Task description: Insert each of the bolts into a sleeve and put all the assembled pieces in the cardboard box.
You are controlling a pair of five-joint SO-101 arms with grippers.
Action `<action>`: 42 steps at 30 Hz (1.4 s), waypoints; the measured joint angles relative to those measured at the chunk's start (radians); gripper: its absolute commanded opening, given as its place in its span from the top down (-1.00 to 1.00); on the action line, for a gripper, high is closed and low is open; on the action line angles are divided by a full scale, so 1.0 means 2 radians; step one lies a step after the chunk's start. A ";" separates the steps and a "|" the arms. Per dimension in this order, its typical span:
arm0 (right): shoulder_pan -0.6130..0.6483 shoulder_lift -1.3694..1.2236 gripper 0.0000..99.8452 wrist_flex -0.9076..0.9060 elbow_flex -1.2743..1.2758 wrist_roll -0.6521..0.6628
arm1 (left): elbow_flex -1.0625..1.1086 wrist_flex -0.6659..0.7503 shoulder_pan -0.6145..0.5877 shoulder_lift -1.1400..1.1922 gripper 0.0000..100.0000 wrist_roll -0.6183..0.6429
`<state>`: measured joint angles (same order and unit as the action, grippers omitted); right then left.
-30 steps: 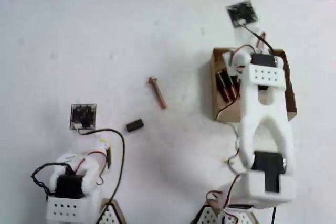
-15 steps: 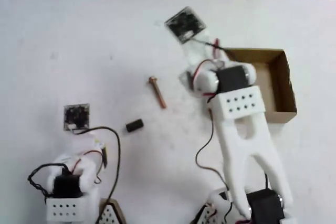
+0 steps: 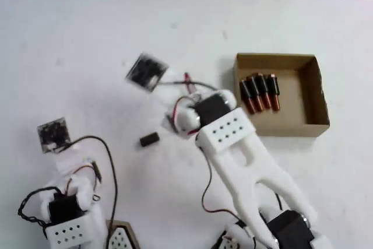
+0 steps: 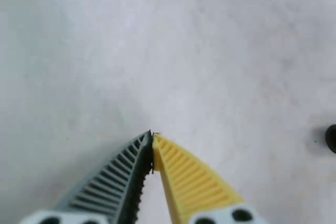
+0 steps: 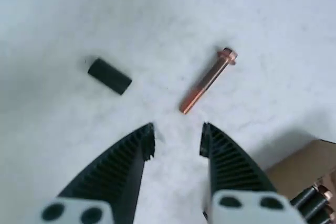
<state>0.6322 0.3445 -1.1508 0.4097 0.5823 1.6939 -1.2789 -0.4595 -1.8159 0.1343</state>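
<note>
Right arm (image 3: 233, 144) lies stretched out diagonally from its base, wrist tipped downward, jaws parted. Left arm (image 3: 65, 205) sits folded close to its base, jaws pressed together, tips touching.

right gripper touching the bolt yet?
Apart. The right wrist view shows the right gripper open, with bare table between its tips and the bolt's near end.

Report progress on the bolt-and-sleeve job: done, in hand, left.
Done: four assembled pieces lie in the cardboard box.
In hand: nothing is gripped. The right gripper is open near the loose bolt; the left gripper is shut, empty.
Left: that bolt and the black sleeve lie apart on the table, to be joined and boxed.
</note>
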 measured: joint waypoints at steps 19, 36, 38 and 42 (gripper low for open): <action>0.087 -0.030 0.62 0.158 0.140 0.264 | 0.000 0.000 -0.077 0.000 0.95 -0.064; 0.105 -0.274 0.62 0.175 0.006 0.267 | 0.000 0.000 -0.077 0.000 0.95 -0.064; 0.105 -0.291 0.64 0.193 0.002 0.268 | 0.000 0.000 -0.077 0.000 0.95 -0.064; 0.105 -0.311 0.82 0.206 -0.002 0.268 | 0.000 0.000 -0.077 0.000 0.95 -0.064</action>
<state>0.8424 -0.2770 -0.7380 0.4051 1.1178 1.6939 -1.2789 -0.6145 -1.8159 0.0054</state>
